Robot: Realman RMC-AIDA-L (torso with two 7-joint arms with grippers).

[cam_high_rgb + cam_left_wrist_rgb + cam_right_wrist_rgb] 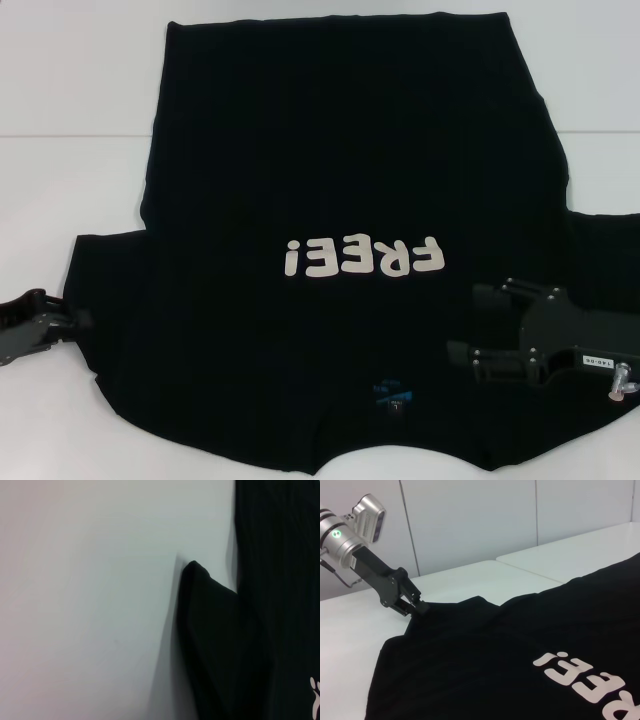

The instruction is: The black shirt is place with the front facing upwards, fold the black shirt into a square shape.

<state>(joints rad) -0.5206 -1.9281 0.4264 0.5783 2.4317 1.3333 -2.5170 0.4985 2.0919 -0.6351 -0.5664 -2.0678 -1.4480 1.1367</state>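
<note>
Large plain black cotton T-shirt [330, 180] with white block lettering "FREE!" [363, 259] lay spread flat, front up, on the white worktop [70, 80], covering most of the surface before me. Its long axis ran straight away from me: collar and small blue neck label [390, 393] at the near edge, hem at the far edge, so the lettering read upside down from my head view. Sleeves spread out to either side at the near end. My left gripper [68, 320] sat at the outer edge of the left sleeve, low to the worktop; from the right wrist view its jaws looked still part open, closing on the sleeve hem [420, 607]. My right gripper [462, 320] hovered over the right shoulder area, jaws apart, holding nothing that I could make out. Handling judgement: thin, light, limp cloth, no stiffness at all; it would sag and drag wherever unsupported, and could crease or slide on the smooth worktop. Best taken by pinching edges or corners, sleeve hem and shoulder seam, lifting both sides together so the fold stayed straight. Nothing fragile. No fold looked made yet.
</note>
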